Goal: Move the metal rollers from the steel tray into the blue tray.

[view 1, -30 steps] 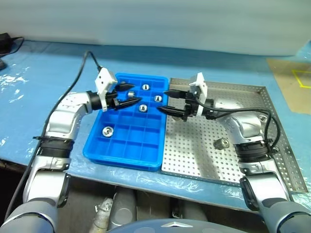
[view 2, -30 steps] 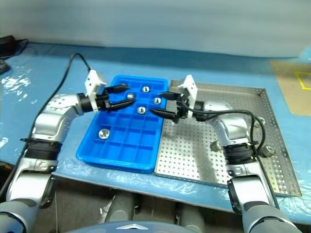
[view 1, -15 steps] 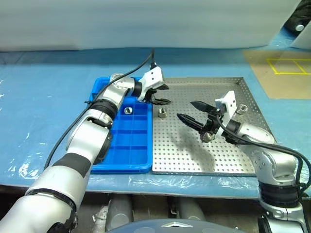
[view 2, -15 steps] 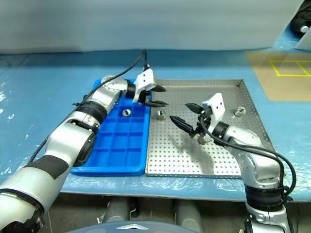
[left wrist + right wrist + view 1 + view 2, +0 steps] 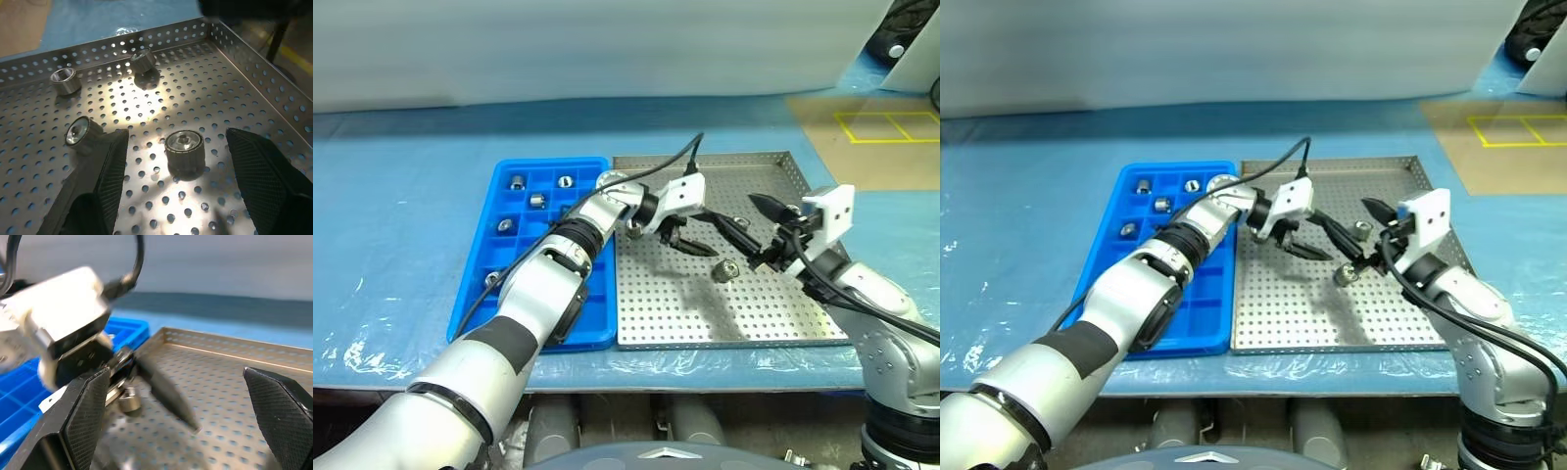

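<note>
Left tool crossed onto steel tray; blue sheet beneath

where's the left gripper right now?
Head views: the left gripper hangs open over the steel tray, near its blue tray side, with a metal roller lying beyond its fingertips.

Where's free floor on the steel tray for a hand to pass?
The steel tray is bare along its near edge and near-left corner beside the blue tray. The middle and far half are crowded: both end effectors, left and right, over the metal rollers.
</note>
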You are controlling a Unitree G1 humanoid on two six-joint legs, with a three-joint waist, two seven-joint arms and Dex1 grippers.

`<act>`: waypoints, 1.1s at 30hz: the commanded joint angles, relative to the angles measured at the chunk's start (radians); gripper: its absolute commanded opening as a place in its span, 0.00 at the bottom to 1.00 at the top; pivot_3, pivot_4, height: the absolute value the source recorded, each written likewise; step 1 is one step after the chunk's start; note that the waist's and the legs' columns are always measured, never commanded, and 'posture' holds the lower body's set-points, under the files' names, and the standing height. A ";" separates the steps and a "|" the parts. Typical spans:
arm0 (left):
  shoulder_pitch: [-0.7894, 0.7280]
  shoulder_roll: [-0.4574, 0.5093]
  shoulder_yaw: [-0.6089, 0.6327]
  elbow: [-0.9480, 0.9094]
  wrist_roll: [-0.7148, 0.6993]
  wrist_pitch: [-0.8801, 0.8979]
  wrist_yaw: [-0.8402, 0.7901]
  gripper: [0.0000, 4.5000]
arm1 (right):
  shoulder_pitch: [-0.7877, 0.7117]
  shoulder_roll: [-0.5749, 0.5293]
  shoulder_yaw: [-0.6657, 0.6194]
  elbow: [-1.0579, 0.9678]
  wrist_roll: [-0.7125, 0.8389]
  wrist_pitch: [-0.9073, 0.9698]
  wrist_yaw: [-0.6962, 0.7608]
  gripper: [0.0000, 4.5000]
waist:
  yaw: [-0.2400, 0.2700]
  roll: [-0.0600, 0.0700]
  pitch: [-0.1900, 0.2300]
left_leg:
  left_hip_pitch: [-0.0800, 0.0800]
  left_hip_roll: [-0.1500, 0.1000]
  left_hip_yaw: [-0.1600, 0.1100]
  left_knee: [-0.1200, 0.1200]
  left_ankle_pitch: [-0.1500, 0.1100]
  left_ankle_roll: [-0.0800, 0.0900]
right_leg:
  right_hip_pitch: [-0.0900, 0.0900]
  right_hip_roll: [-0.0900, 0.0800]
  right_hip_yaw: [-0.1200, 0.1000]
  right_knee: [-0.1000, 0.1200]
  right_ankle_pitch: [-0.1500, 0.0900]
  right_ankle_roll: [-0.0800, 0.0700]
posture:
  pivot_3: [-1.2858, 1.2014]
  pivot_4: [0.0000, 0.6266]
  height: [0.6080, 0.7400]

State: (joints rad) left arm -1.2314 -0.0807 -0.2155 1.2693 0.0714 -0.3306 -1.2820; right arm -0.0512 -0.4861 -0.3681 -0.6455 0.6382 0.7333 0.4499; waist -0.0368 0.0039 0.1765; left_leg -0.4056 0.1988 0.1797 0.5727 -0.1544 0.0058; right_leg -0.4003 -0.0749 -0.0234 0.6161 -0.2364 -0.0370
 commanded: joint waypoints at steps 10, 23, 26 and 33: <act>0.046 -0.093 0.003 0.022 0.060 -0.010 0.196 0.74 | 0.156 -0.024 -0.139 -0.166 0.107 0.018 -0.114 1.00 | -0.067 0.001 -0.001 | -0.002 -0.002 0.000 0.001 -0.003 0.005 | 0.003 -0.001 0.000 -0.010 0.002 0.004 | 0.22 0.24 1.00; 0.106 -0.108 -0.010 0.024 0.083 0.011 0.131 0.74 | 0.501 -0.069 -0.259 -0.248 0.233 0.017 -0.058 1.00 | -0.119 0.002 -0.001 | -0.006 -0.013 -0.001 0.003 -0.010 0.013 | 0.004 -0.011 -0.002 -0.013 -0.002 0.010 | 0.21 0.24 1.00; 0.111 -0.122 -0.008 0.030 0.089 0.033 0.177 0.74 | 0.493 -0.065 -0.232 -0.259 0.226 0.010 -0.086 1.00 | -0.137 0.002 -0.001 | -0.006 -0.016 -0.002 0.005 -0.012 0.014 | 0.006 -0.015 -0.003 -0.013 -0.002 0.011 | 0.21 0.24 1.00; 0.139 -0.137 -0.045 0.053 0.155 0.057 0.344 0.74 | 0.512 -0.068 -0.233 -0.270 0.215 -0.008 -0.122 1.00 | -0.177 0.002 -0.001 | -0.007 -0.022 -0.004 0.007 -0.015 0.019 | 0.010 -0.020 -0.003 -0.015 -0.007 0.020 | 0.20 0.24 1.00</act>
State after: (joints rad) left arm -1.1224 -0.1526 -0.2477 1.3240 0.2087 -0.2721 -0.9644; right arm 0.4560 -0.5542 -0.5832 -0.8778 0.8516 0.7506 0.3359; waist -0.2133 0.0063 0.1752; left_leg -0.4122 0.1759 0.1759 0.5793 -0.1698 0.0266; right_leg -0.3907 -0.0952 -0.0262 0.6013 -0.2434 -0.0168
